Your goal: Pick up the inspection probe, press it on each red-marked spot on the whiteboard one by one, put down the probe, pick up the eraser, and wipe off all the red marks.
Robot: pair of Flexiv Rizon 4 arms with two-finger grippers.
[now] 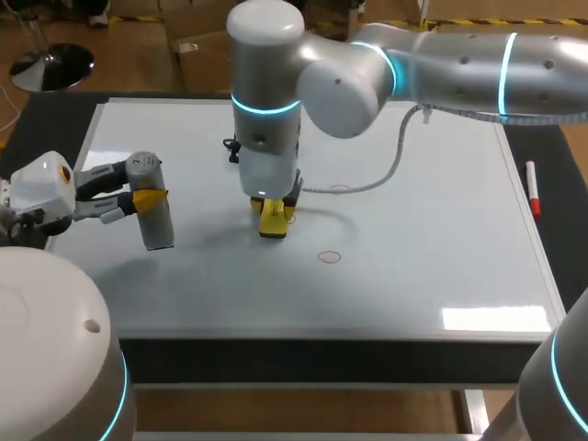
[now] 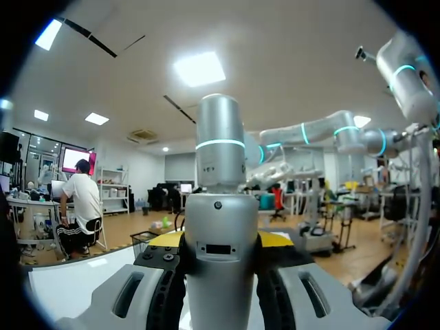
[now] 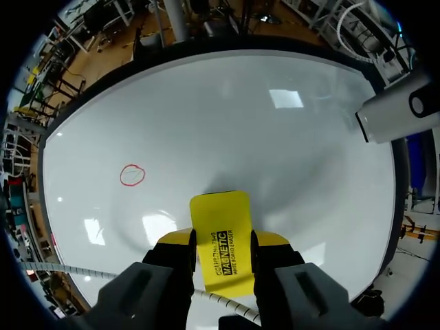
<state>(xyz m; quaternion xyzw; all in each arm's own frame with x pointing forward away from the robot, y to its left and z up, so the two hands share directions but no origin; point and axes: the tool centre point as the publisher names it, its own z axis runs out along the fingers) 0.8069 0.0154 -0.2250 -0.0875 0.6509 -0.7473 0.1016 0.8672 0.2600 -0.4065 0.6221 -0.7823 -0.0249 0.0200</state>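
On the left side of the whiteboard (image 1: 441,230), my left gripper (image 1: 147,200) is shut on the silver cylindrical probe (image 1: 154,209), held above the board. In the left wrist view the probe (image 2: 220,227) fills the space between the grey fingers (image 2: 130,295). My right arm reaches to the board's middle, its gripper (image 1: 273,217) shut on the yellow eraser (image 1: 274,220), which rests on the surface. A red circle (image 1: 329,257) lies just to the eraser's front right, and a fainter one (image 1: 340,190) behind it. From the right wrist, the eraser (image 3: 221,240) sits between the fingers with a red circle (image 3: 132,175) off to one side.
A red marker pen (image 1: 532,188) lies at the board's right edge. A grey cable (image 1: 395,161) trails across the board from the right arm toward the eraser. A small black object (image 1: 231,148) sits behind the right wrist. The probe's end (image 3: 399,113) shows to the left of the eraser.
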